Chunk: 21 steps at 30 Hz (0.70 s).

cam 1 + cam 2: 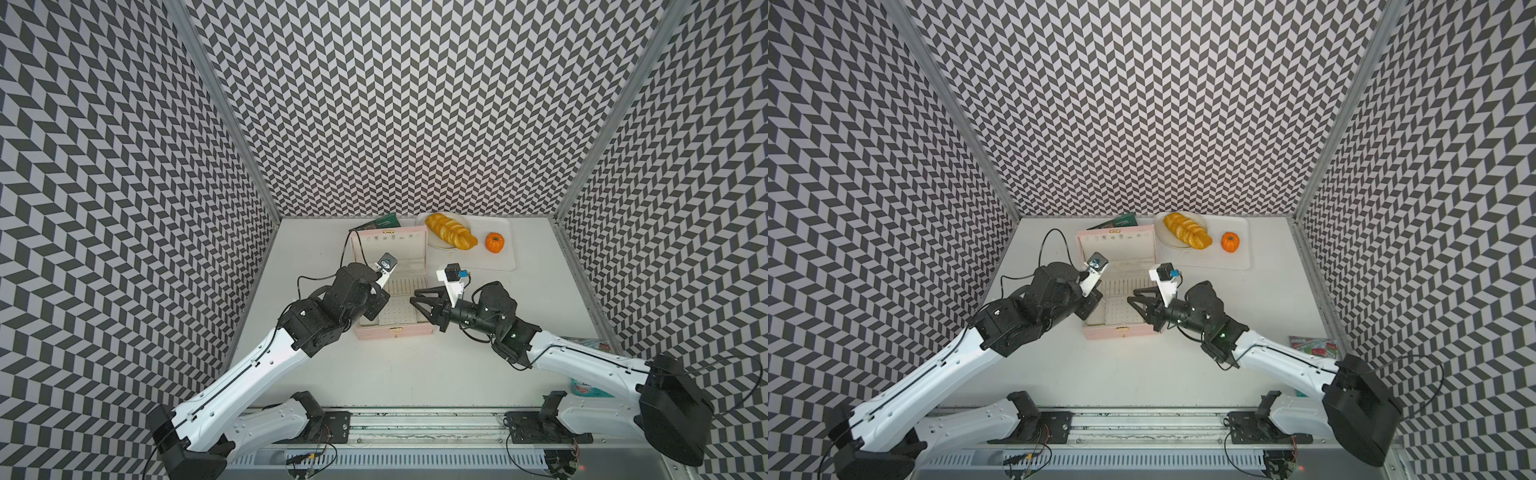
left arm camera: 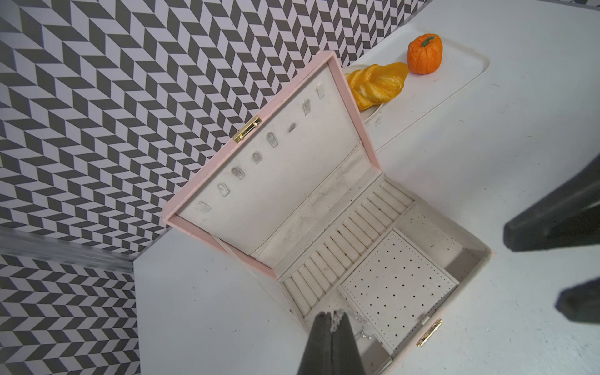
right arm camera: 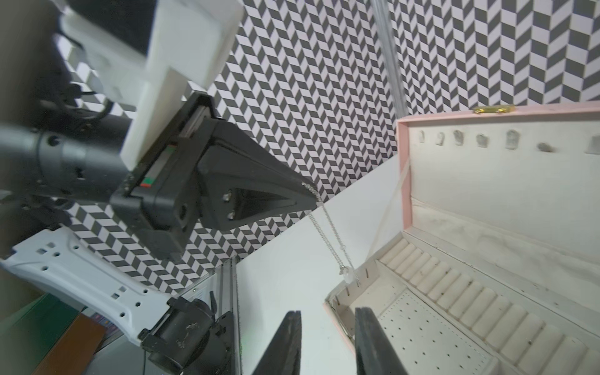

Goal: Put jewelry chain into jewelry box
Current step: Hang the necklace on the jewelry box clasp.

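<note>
The pale pink jewelry box [image 1: 395, 332] [image 1: 1121, 331] stands open at mid-table, lid upright, its cream interior with ring rolls and a perforated panel showing. My left gripper [image 2: 332, 316] [image 1: 372, 311] is shut on the jewelry chain [image 3: 328, 227] above the box's left end. The thin silver chain [image 2: 362, 324] hangs from the fingertips, its pendant end dangling just over the corner compartment. My right gripper [image 3: 328, 313] [image 1: 415, 303] is open and holds nothing; it hovers at the box's right end, its fingers well above the box's wall.
A white tray [image 1: 509, 257] at the back right carries a braided bread [image 1: 451, 235] on a plate and an orange pumpkin [image 1: 494, 242]. A green book [image 1: 384, 221] lies behind the box lid. A colourful packet [image 1: 1312, 345] lies by the right wall.
</note>
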Each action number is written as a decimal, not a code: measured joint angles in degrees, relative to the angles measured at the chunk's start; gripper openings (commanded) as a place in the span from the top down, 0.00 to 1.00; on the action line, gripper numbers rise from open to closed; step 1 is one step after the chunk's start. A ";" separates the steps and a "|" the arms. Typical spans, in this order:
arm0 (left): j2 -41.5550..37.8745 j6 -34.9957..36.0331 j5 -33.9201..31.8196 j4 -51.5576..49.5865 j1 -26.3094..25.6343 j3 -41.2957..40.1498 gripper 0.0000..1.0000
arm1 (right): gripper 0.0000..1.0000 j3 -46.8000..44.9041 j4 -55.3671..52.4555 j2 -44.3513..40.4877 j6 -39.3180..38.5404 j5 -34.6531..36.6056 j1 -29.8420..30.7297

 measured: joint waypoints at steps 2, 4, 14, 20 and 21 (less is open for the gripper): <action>-0.70 0.52 0.00 -0.66 -0.35 0.57 1.00 | 0.70 0.00 2.23 0.15 -0.33 0.04 1.11; -1.60 0.92 0.07 -1.22 -0.68 0.92 1.00 | 0.72 0.09 4.57 0.92 -0.74 0.24 2.29; -1.97 1.14 0.68 -2.80 -1.40 2.67 1.00 | 0.76 3.80 6.73 7.65 -1.46 0.68 4.94; -2.01 1.14 1.11 -3.21 -1.42 2.67 1.00 | 0.78 6.54 7.30 10.19 -1.60 1.14 5.22; -2.01 1.14 1.16 -3.30 -1.44 2.69 1.00 | 0.78 6.84 7.54 10.54 -1.62 1.27 5.22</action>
